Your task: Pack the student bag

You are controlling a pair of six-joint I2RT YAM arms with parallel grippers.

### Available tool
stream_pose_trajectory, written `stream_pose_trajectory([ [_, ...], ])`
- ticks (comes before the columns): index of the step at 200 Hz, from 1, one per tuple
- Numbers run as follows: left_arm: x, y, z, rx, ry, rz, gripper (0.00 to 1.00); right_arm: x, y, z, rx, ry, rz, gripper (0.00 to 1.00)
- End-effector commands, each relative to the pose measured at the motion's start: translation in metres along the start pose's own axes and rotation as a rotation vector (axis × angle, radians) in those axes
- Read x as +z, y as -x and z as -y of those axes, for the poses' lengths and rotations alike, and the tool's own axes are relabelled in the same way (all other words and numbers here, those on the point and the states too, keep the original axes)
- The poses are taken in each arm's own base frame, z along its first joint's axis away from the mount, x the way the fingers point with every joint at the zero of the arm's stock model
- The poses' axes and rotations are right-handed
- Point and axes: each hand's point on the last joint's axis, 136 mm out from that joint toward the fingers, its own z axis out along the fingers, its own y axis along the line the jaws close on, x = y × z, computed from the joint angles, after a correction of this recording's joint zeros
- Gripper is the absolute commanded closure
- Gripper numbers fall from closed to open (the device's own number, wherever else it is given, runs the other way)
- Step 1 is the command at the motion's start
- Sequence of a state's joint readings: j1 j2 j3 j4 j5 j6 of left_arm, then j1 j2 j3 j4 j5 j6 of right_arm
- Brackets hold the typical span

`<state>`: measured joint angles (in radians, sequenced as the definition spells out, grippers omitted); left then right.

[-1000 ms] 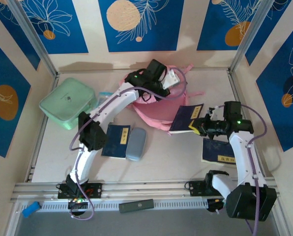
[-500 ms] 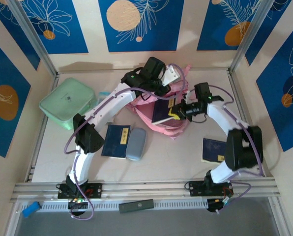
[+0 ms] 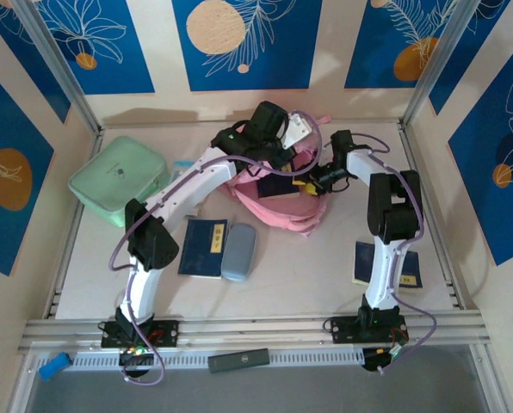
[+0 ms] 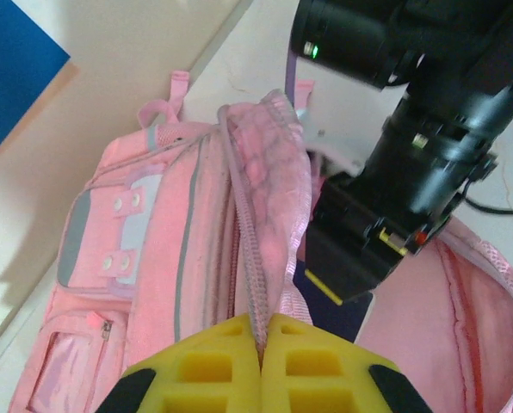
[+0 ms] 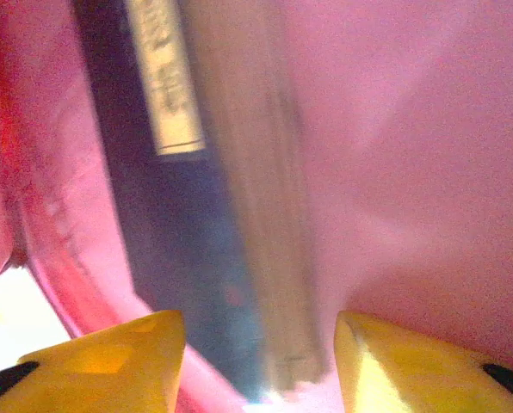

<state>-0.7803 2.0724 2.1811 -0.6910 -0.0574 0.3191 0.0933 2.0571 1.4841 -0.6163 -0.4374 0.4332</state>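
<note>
Top external view, from the lower edge upward: a black bar (image 3: 238, 360) lies on the rail in front of the arm bases, and a small blue thing (image 3: 54, 365) sits in the lower left corner. Above them, on the table (image 3: 317, 275), a dark blue book (image 3: 203, 247) lies flat left of centre, with a grey case (image 3: 238, 252) just beside it on its right. A second book (image 3: 362, 262) lies at the lower right, partly under the right arm. A mint case (image 3: 119, 181) is at the left, well apart from the books.

The bag (image 3: 274, 211) lies in the upper middle, near the back wall, and both arms reach to it. The left gripper (image 3: 272, 163) is at its upper left part and the right gripper (image 3: 311, 182) at its right part. A third book (image 3: 282, 185) shows dark between them, inside the opening.

Left wrist view: the left gripper (image 4: 261, 331) is closed, and its yellow fingers (image 4: 213, 370) pinch the zip edge of the bag (image 4: 136, 249), which stands raised. To the right of this edge the right gripper (image 4: 347, 267) reaches down into the opening, with the third book (image 4: 325, 317) under its tip.

Right wrist view: the fingers (image 5: 110, 353) of the right gripper (image 5: 258, 344) stand apart at the bottom of the frame. The end of the third book (image 5: 179, 215) is between them, blurred. Whether they press on it I cannot tell. The pink fabric of the bag (image 5: 411, 172) is on both sides of the book.
</note>
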Motion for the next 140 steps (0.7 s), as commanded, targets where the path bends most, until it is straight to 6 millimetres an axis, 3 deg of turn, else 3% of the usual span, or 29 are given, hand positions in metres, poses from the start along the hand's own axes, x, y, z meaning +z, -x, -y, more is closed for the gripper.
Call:
stream_pose_trajectory([
  [1, -0.046, 0.052, -0.017, -0.005, 0.075, 0.184, 1.0, -0.03, -0.013, 0.001, -0.019, -0.106, 0.075, 0.42],
  [20, -0.042, 0.051, -0.017, -0.012, 0.074, 0.183, 1.0, -0.037, -0.033, 0.002, -0.022, -0.173, 0.086, 0.36],
  [38, -0.04, 0.05, -0.016, -0.019, 0.072, 0.178, 1.0, -0.034, -0.058, 0.002, -0.042, -0.256, 0.069, 0.37],
  [66, -0.038, 0.049, -0.015, -0.028, 0.067, 0.177, 1.0, -0.022, -0.087, -0.006, -0.031, -0.255, 0.062, 0.52],
  [85, -0.036, 0.049, -0.013, -0.032, 0.056, 0.18, 1.0, -0.001, -0.096, -0.005, -0.01, -0.231, 0.037, 0.64],
  [105, -0.036, 0.05, -0.011, -0.034, 0.046, 0.185, 1.0, 0.015, -0.084, -0.004, 0.015, -0.22, 0.036, 0.77],
  [140, -0.04, 0.05, -0.009, -0.03, 0.043, 0.184, 1.0, 0.01, -0.022, -0.003, 0.015, -0.188, 0.229, 0.94],
])
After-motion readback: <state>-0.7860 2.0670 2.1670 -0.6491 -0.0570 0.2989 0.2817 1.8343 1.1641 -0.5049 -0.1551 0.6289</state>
